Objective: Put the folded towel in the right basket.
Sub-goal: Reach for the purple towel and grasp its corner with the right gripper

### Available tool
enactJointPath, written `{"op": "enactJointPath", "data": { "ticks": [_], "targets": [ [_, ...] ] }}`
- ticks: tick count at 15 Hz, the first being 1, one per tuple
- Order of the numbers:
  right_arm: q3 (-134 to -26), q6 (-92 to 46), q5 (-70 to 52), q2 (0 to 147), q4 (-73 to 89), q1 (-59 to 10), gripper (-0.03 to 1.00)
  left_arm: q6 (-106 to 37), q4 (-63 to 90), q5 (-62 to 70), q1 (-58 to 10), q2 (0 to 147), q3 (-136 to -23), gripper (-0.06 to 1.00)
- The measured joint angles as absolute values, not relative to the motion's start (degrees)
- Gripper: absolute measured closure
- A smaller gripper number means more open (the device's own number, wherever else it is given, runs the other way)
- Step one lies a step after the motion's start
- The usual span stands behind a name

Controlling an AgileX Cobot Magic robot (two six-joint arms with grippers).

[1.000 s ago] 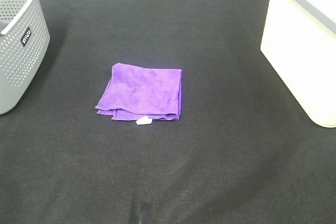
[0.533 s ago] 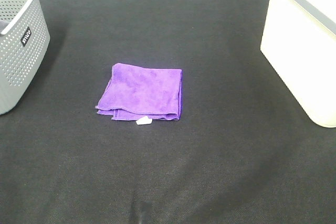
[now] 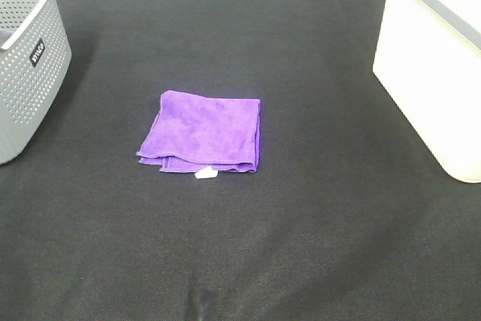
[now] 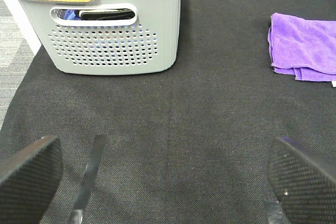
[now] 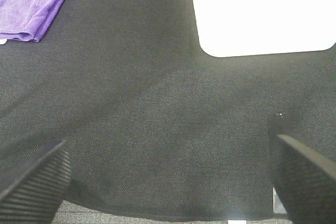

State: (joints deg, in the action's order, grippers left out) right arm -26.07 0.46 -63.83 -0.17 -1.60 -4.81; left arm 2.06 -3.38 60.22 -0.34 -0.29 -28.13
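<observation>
Lying outside right basket (image 3: 428,95): folded towel (image 3: 203,133)

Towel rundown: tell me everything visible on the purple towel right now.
The towel is purple, fuzzy, microfibre-looking cloth, folded to a rough square, with layered edges showing along its near side. A small white tag sticks out at that near edge. It lies flat on the black mat, a little left of centre, between the grey basket and the white basket, touching neither. Nothing rests on it or grips it.
</observation>
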Motion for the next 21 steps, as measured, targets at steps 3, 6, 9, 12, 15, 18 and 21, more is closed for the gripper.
{"op": "enactJointPath", "data": {
  "ticks": [3, 6, 9, 12, 15, 18, 21],
  "targets": [
    [-26.07, 0.46, -63.83, -0.17, -1.66, -4.81, 0.0, 2.06, -3.38, 60.22, -0.34, -0.29, -28.13, -0.04],
    [-26.07, 0.46, -63.83, -0.17, -1.78, -4.81, 0.0, 2.06, -3.38, 60.22, -0.34, -0.29, -28.13, -0.04],
    [-26.24, 0.0, -63.83, -0.06, -2.01, -4.81, 0.0, 2.06, -3.38, 60.22, -0.34, -0.29, -28.13, -0.04],
    [-37.24, -0.46, -67.44, 17.42, -1.43, -4.81, 0.05, 2.06, -3.38, 60.22, -0.34, -0.29, -28.13, -0.04],
    [-57.7, 0.0, -69.84, 42.74, 4.47, -4.81, 0.07, 2.06, -3.38, 60.22, -0.34, -0.29, -28.13, -0.04],
    [-73.17, 0.0, -69.73, 61.88, 11.69, -4.81, 0.07, 2.06, -3.38, 60.22, -0.34, -0.29, -28.13, -0.04],
    [-76.89, -2.01, -61.99, 80.1, 25.27, -9.34, 0.07, 2.06, -3.38, 60.22, -0.34, -0.29, -28.13, -0.04]
  ]
}}
